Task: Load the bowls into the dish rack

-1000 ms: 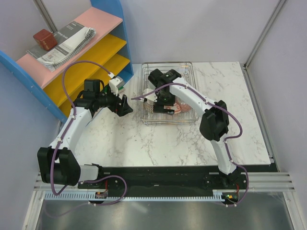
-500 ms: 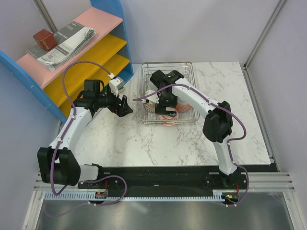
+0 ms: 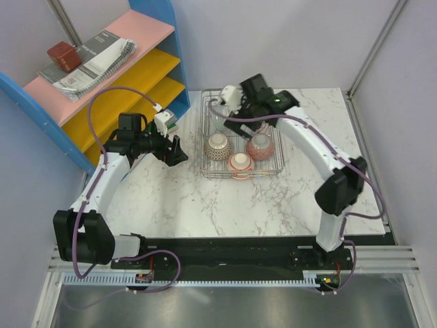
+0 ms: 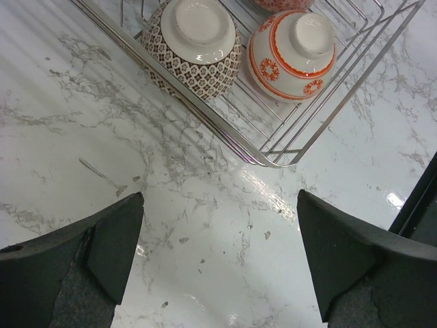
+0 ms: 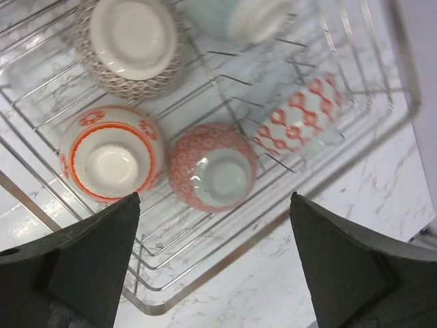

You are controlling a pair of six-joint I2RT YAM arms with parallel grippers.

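The rack (image 3: 235, 140) sits on the table (image 3: 273, 205), toward its far edge. Left of it, at the far-left corner, stands the shelf (image 3: 140, 72). On its top board lies a booklet (image 3: 92, 65) with a block (image 3: 61, 55) at its left end. In the rack, the left bowl (image 3: 218, 145) and right bowl (image 3: 261, 145) stand side by side, with the front bowl (image 3: 240, 162) between them, closer to the near wall. Behind them lie the back bowl (image 5: 235, 14) and, to its right, the tipped bowl (image 5: 300, 113), among the prongs.

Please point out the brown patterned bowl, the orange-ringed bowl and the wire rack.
Brown patterned ceramic bowl (image 4: 201, 27), left wrist view, upturned base.
White orange-ringed round bowl (image 4: 300, 34), left wrist view, upturned base.
Silver wire dish rack (image 4: 225, 130), left wrist view, rim wire.
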